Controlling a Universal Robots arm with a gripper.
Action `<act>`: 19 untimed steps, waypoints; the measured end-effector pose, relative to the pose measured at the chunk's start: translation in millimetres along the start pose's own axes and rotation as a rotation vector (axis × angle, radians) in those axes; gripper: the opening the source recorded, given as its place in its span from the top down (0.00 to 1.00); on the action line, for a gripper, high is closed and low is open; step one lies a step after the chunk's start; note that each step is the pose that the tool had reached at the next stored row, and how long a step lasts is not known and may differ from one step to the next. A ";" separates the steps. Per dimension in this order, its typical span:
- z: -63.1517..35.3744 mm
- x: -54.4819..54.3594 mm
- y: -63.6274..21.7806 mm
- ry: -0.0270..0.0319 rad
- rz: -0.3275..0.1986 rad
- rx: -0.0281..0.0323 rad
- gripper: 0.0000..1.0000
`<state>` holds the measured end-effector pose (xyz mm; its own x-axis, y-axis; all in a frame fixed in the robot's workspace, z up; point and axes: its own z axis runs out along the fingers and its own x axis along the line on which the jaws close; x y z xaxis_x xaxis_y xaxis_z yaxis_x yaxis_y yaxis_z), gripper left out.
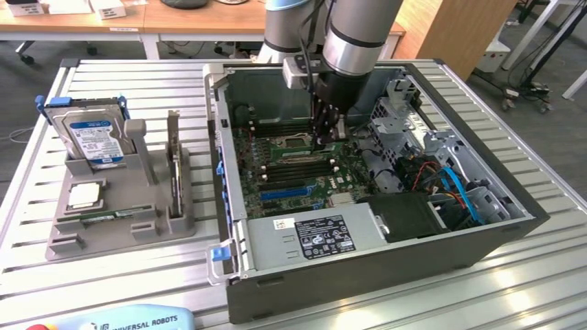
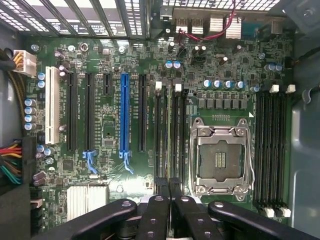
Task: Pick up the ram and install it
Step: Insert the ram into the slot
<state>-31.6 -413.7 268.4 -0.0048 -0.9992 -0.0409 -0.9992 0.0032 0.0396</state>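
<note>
Install step in hand. The hand [image 2: 169, 202] sits low inside the open computer case [image 1: 367, 275], clenched on the ram [image 2: 169, 140]. The ram shows edge-on as a thin strip over the memory slots [image 2: 159, 135], just beside the empty processor socket [image 2: 220, 160]. Judged not yet seated. Seating calls for the stick square with one slot and an even, straight press.

This looks like a robotics lab or workshop: a ribbed aluminium-profile bench [image 1: 523, 295] carries an open grey desktop computer case [image 1: 367, 275] and a grey plastic parts holder [image 1: 119, 234], with light wooden office desks [image 1: 183, 17] behind.
</note>
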 end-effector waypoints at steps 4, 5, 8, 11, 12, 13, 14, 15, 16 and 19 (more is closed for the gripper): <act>3.7 0.1 -0.2 0.0000 0.000 0.0000 0.88; 4.5 0.2 -0.2 0.0001 0.000 0.0000 0.88; 6.5 0.3 -0.3 0.0001 0.000 0.0000 0.88; 6.6 0.3 -0.3 0.0000 0.000 0.0000 0.88; 6.5 0.3 -0.3 0.0001 0.000 0.0000 0.88; 6.6 0.3 -0.3 0.0001 0.000 0.0000 0.88; 6.6 0.3 -0.3 0.0001 0.000 0.0000 0.88; 7.1 0.2 -0.3 -0.0003 0.000 0.0001 0.88; 7.7 0.3 -0.3 -0.0004 0.000 0.0002 0.88; 9.9 0.4 -0.4 0.0000 0.000 0.0000 0.88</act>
<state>-31.6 -413.7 258.5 -0.0048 -0.9991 -0.0410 -0.9992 0.0032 0.0396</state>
